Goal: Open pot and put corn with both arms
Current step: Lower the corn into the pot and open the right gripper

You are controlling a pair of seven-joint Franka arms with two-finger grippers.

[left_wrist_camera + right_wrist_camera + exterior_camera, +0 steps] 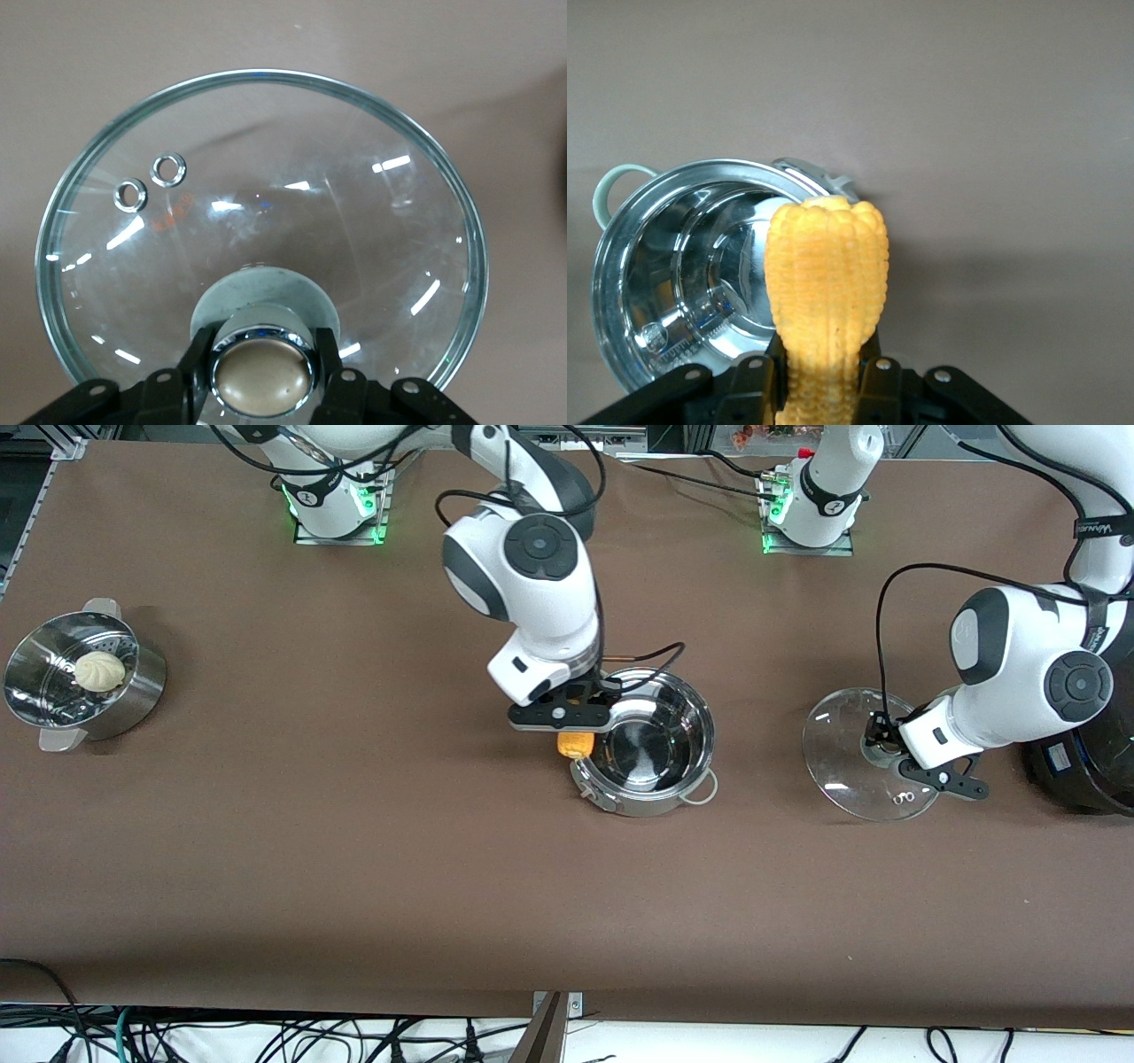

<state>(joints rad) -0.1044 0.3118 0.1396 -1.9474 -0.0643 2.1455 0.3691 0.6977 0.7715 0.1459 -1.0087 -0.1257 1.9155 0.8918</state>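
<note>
The shiny steel pot (660, 779) stands uncovered and empty at the table's middle; its rim (620, 266) also shows in the right wrist view. My right gripper (567, 714) hangs over the pot's rim on the right arm's side, shut on the yellow-orange corn (576, 743), which points down. In the right wrist view the corn (826, 274) sticks out from the right gripper (818, 372). The glass lid (842, 757) is tilted over the table beside the pot, toward the left arm's end. My left gripper (882, 737) is shut on its tan knob (263, 376); the lid's glass (266, 204) fills that view, with the left gripper (264, 345) round the knob.
A perforated steel steamer pot (133, 691) holding a white bun (99, 670) sits at the right arm's end of the table. A large black cooker (1085, 775) stands at the left arm's end, close beside the lid.
</note>
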